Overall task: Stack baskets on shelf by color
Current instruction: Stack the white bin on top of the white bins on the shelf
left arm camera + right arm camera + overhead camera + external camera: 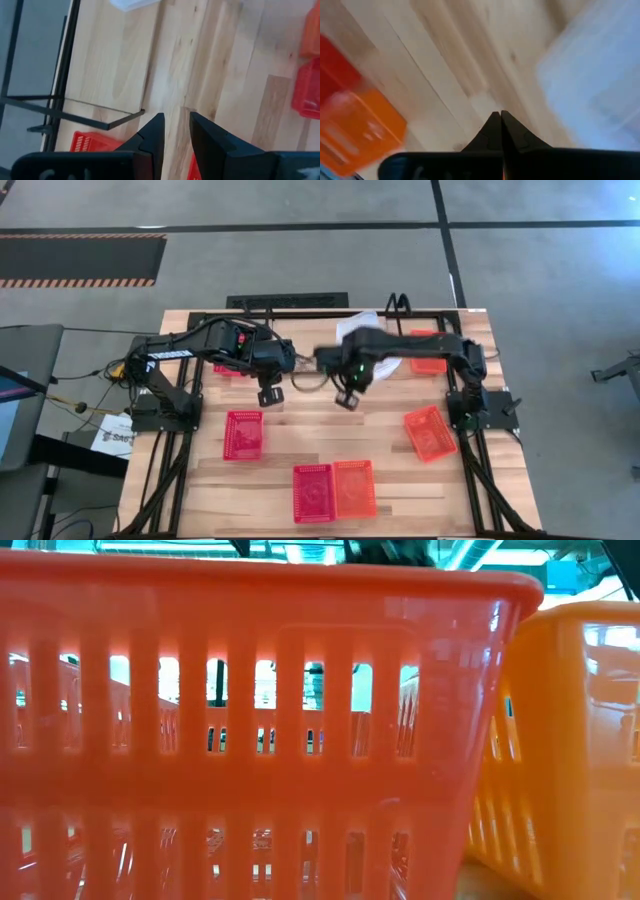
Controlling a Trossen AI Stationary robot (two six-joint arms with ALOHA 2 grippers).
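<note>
high view showed the job mostly undone. going left to right: a red basket (228, 366) lay at the far edge of the surface (290, 420) under the left arm, inside the thin black shelf (300, 311), seemingly the only red one placed. the left gripper (270, 394) hung over bare wood near the middle, its fingers a narrow gap apart with nothing between them in the left wrist view. another red basket (244, 434) sat loose toward the left edge. at the near edge a red basket (313, 492) and an orange basket (354, 488) stood touching, side by side. the right gripper (346, 399) hovered mid-surface, closed tight on nothing, just beside a clear basket (370, 330) at the far edge. farther right, an orange basket (430, 352) rested at the shelf's right end, and one more orange basket (429, 431) lay tilted near the right edge. by my reading, four baskets remained to be gathered, and whether the clear one was settled in place i could not tell.
</note>
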